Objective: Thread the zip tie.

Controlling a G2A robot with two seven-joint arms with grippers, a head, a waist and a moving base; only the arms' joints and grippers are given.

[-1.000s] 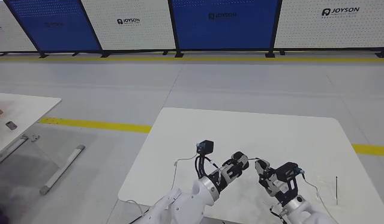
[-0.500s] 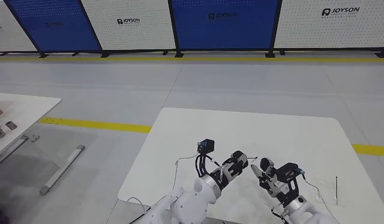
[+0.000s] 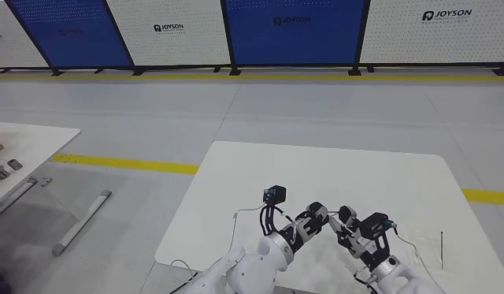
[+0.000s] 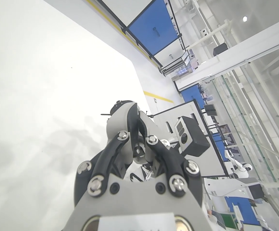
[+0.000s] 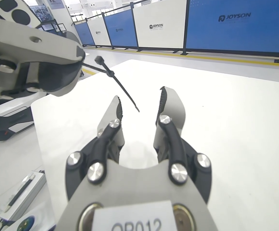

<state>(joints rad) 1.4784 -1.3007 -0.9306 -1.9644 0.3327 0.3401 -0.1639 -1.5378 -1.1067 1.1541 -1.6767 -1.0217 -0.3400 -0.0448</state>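
Zip tie [image 5: 120, 85] is pinched in the left claw [image 4: 134, 114], which is clamped tight near the tie's head, and the tail is sticking out free. Right claw [image 5: 141, 104] gapes wide just beside the left claw, with the tail tip pointing into its gap and apparently touching neither side. Looks featherlight, thin, springy, slick plastic. I'd grab close to the tip so it won't bow. Table [image 5: 226, 121] lies under the left claw. Well beyond it, barrier panels [image 5: 158, 29] carry printed logos, and a printed sticker [image 5: 139, 217] rides the right claw's base.

Top view overhead, wrist views close (shared table [image 3: 331, 168])
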